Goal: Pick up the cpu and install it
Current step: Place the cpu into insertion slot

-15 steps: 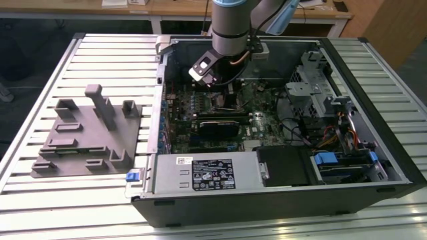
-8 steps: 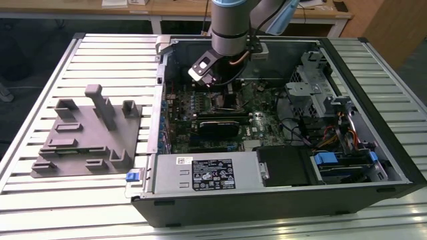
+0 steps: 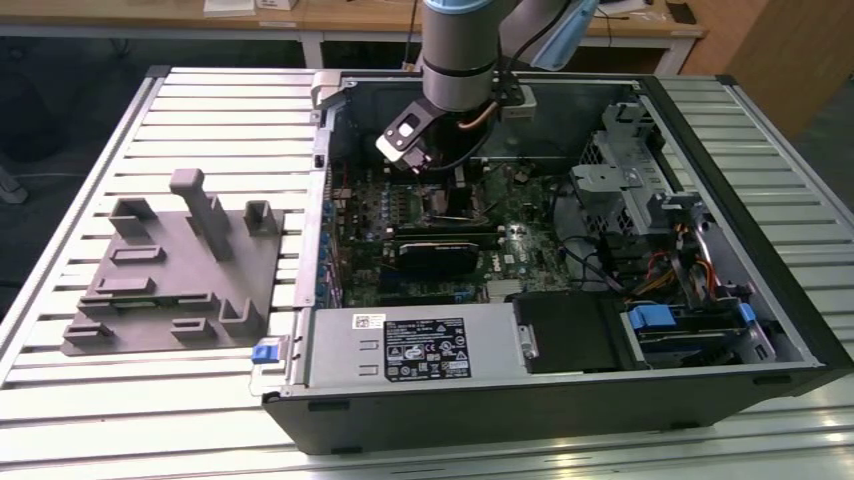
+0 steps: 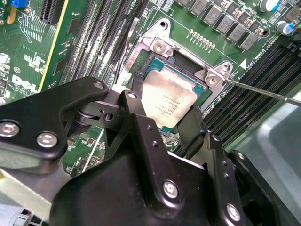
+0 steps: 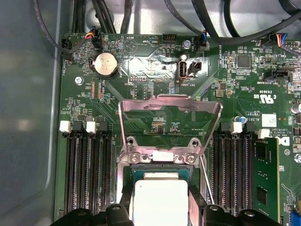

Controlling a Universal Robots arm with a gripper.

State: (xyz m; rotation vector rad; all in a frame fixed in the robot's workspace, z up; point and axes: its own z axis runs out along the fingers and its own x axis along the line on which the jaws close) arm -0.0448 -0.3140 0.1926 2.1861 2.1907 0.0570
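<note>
Exterior view's left: the grey fixture [image 3: 174, 280] is parked on the slatted table [image 3: 80, 400], well apart from the arm. Middle: the gripper [image 3: 427, 172] is hung inside the open computer case [image 3: 534, 410], over the motherboard. In the second wrist view the cpu [image 4: 169, 96] is clamped by two opposite edges between the black fingers [image 4: 134, 101] and held down in the socket frame [image 4: 160, 47] (fully seated or just above it cannot be told). In the first wrist view the load plate [image 5: 169, 117] is stood open behind the chip, and the thin lever [image 4: 263, 92] is swung aside. Pick-up is judged done and placement is in hand. Seating calls for the chip to be kept flat and square to the frame, with no side load on the contacts. Exterior view's right: the drive cage [image 3: 667, 330] is well apart from the arm.
</note>
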